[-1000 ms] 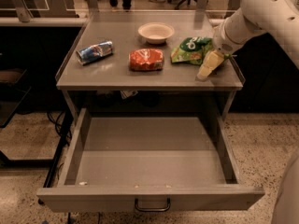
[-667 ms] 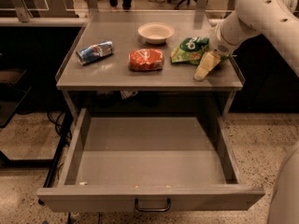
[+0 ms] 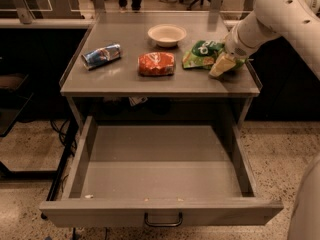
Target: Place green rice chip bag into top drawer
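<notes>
Slightly nearer now, the gripper [image 3: 222,65] touches the green rice chip bag [image 3: 201,54] on the grey tabletop [image 3: 125,80], jaws unreadable.

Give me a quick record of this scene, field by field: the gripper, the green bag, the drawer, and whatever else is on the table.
gripper: low over the right end of the table, at the green bag's right edge
green bag: lying on the tabletop, right of centre
drawer: pulled open below the tabletop, no bag inside
bowl: upright at the back, centre
red-orange bag: middle of the tabletop, left of the green bag
blue can: on its side, at the left
task status: green bag not yet in drawer
</notes>
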Tool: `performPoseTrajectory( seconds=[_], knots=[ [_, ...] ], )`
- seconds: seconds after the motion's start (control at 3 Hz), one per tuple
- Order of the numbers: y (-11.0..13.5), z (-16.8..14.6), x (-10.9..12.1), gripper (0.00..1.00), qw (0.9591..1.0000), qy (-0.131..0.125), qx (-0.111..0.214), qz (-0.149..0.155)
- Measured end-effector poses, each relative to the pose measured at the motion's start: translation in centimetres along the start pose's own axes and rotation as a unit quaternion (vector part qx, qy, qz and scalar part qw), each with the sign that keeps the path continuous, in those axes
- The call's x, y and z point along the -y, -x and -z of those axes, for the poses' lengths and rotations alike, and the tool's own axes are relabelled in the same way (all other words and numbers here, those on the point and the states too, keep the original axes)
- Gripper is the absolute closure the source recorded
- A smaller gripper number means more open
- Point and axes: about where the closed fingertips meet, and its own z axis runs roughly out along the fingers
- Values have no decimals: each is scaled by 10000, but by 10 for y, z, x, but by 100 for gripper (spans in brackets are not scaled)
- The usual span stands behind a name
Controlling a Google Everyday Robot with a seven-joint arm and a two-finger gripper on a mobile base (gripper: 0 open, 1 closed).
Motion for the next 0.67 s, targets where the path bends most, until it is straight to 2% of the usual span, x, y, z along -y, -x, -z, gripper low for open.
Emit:
performPoseTrajectory(
  seconds=[0.67],
  knots=[
    [0, 0, 0, 85, 10000, 1, 0, 0]
  ],
)
